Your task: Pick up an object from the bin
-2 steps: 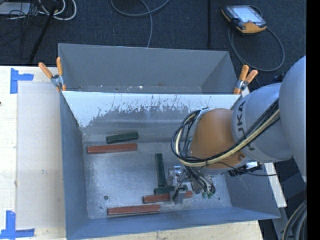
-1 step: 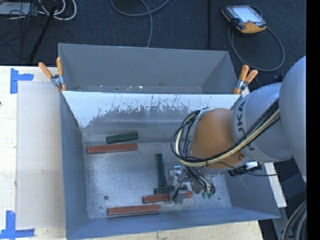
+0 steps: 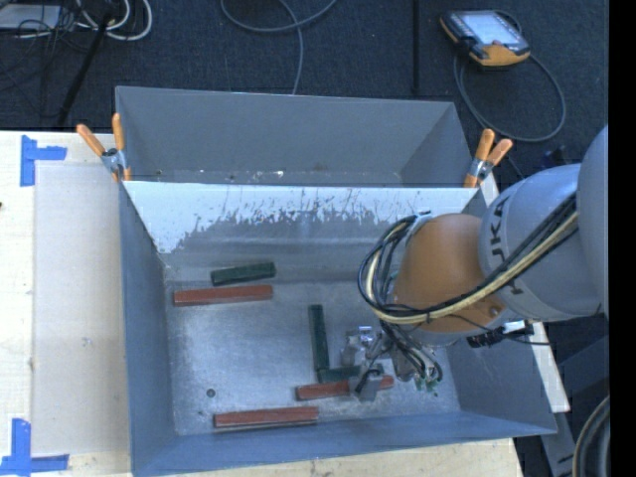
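Contents of the bin, listed from the left of the frame to the right.

1. Upper brown strip: flat, lying level across the left-centre of the floor. Well apart from the arm.
2. Green block: short and dark, just above that strip and close beside it. Whether the two touch I cannot tell.
3. Long brown strip: flat along the lower edge of the floor, at the foot of the near wall.
4. Green stick: thin and dark, running up and down the frame at centre. Its lower end meets a short green piece lying level between it and item 5.
5. Short brown strip: lower centre, with its right end running in under the gripper.
6. Gripper: low over the floor at lower centre-right, above the short brown strip and the right end of the level green piece. How far open it is I cannot tell, nor whether it has hold of anything. Above it sit the orange cover and looped cables.

Likely object of the pick: the short brown strip, judging by position alone.

Hazards:
- The two pieces lie so close that a closing grip may catch both, or knock one aside.
- The strip lies flat on the metal, so a shallow grip may slide off it.
- A deep grip may scrape the floor.
- The sloping right wall is near and leaves little room.
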Action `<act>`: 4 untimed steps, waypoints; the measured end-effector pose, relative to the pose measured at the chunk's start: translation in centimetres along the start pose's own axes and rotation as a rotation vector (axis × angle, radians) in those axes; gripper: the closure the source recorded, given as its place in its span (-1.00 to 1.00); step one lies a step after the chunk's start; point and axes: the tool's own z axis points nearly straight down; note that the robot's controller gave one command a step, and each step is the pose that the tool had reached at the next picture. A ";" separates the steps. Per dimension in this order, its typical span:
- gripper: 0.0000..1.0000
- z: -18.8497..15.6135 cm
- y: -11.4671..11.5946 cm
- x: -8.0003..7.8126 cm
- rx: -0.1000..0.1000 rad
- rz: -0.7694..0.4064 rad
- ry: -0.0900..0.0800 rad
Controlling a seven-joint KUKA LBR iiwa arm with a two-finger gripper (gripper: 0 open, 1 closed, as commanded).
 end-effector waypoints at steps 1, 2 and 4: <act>1.00 -0.5 -2.0 -0.8 0.005 -0.032 -0.001; 1.00 -2.6 -2.6 -1.6 0.007 0.000 0.001; -1.00 -8.0 -1.4 0.8 0.007 0.174 0.000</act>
